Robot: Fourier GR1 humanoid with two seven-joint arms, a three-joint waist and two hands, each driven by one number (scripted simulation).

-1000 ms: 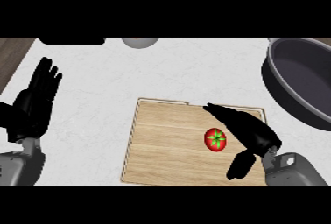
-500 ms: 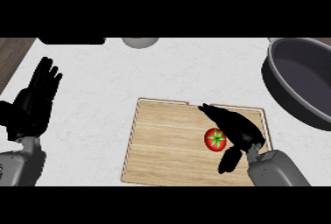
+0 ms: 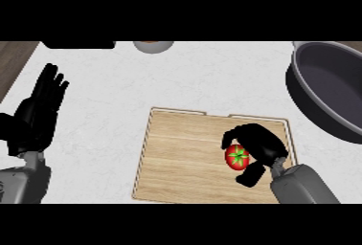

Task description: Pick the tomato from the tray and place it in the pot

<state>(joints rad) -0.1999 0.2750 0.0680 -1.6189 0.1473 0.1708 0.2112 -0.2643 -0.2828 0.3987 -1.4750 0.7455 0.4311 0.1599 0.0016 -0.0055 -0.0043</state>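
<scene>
Because its fingers (image 3: 237, 134) arch over the top of the tomato (image 3: 237, 157) while the thumb curls in from below, the right hand (image 3: 260, 146) appears to be closing round the fruit for a lift; full contact cannot be told. The tomato lies on the wooden tray (image 3: 184, 158), toward its three o'clock side. The pot (image 3: 326, 88), its goal, waits at about two o'clock, well apart. At nine o'clock the left hand (image 3: 35, 117) rests open, fingers straight.
</scene>
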